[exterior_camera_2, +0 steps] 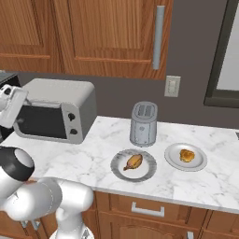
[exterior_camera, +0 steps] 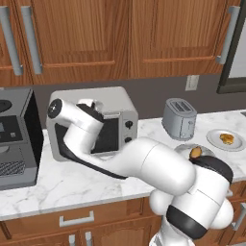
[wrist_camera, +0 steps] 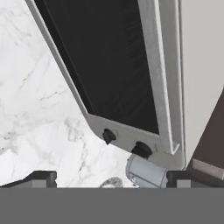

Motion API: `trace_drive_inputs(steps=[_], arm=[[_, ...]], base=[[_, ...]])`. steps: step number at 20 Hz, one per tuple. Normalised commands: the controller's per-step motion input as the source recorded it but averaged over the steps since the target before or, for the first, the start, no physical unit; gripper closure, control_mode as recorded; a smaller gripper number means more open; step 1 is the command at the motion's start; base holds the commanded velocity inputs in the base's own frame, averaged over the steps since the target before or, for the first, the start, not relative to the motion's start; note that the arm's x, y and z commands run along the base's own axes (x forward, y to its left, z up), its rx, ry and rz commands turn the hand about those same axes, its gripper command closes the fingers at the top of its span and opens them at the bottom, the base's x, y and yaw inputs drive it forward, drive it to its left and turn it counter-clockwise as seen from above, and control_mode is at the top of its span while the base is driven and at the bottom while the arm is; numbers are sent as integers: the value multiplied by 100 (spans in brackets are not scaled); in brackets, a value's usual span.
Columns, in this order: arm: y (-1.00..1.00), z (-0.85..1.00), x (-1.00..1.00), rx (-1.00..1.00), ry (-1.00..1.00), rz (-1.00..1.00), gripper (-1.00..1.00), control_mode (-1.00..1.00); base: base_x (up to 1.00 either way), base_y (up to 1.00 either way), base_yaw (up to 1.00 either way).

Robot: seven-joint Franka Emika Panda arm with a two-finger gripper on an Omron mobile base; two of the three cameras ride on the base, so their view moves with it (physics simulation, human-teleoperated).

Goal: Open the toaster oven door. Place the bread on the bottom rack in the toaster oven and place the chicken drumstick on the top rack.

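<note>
Directly ahead of claw [wrist_camera: 111, 178], jaws spread apart, gripping nothing: toaster oven [wrist_camera: 192, 65], toaster oven door [wrist_camera: 109, 65] shut. Farther beyond on worktop [exterior_camera_2: 93, 158]: chicken drumstick [exterior_camera_2: 133, 162], bread [exterior_camera_2: 187, 155], each plated.

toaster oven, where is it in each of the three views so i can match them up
Left base view: the toaster oven stands left of centre on the counter, partly behind the arm.
Right base view: it sits at the left, against the wall.
Hand view: close up and tilted, its dark glass front and two black knobs run across the picture.
Shared landmark: the small silver toaster, which stands to the oven's right in both base views.
</note>
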Motion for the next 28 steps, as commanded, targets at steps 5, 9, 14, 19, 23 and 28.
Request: trace_drive_inputs(steps=[5, 9, 14, 19, 23, 28], arm=[[3, -4, 36, 7, 3, 18, -100, -100], [6, -16, 39, 12, 2, 18, -100, -100], [20, -26, 28, 4, 1, 10, -100, -100], [27, -28, 15, 2, 0, 4, -100, -100], [24, -13, 19, 1, 0, 3, -100, -100], [20, 0, 16, 0, 0, 0, -100, -100]], base=[[0, 0, 0], [0, 0, 0], [0, 0, 0], [0, 0, 0], [0, 0, 0], [0, 0, 0]])
